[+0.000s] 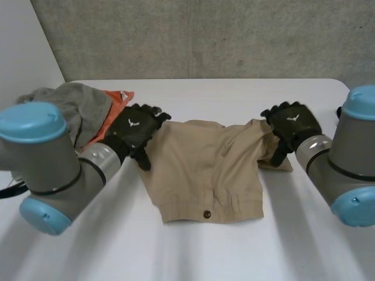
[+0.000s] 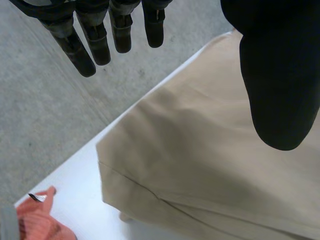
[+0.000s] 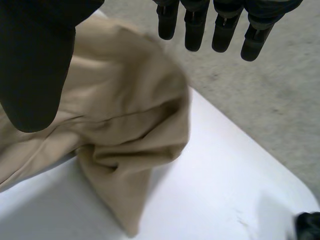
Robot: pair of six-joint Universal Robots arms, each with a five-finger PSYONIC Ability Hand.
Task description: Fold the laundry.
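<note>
Lying flat mid-bench (image 1: 234,93), tan shorts (image 1: 205,170) sit between both hands.
A grey garment (image 1: 82,105) and an orange garment (image 1: 114,108) are heaped far left. The left hand (image 1: 136,132) is at the shorts' left edge and the right hand (image 1: 291,124) at their bunched right edge, both with fingers straight, holding nothing. A dark button (image 1: 206,214) marks the near waistband.

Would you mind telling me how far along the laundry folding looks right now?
Done: the tan garment lies spread out, its buttoned waistband towards the robot. In hand: the left robot hand and right robot hand, both open, sit over its far corners. Left: folding it, then the grey garment and orange garment.
</note>
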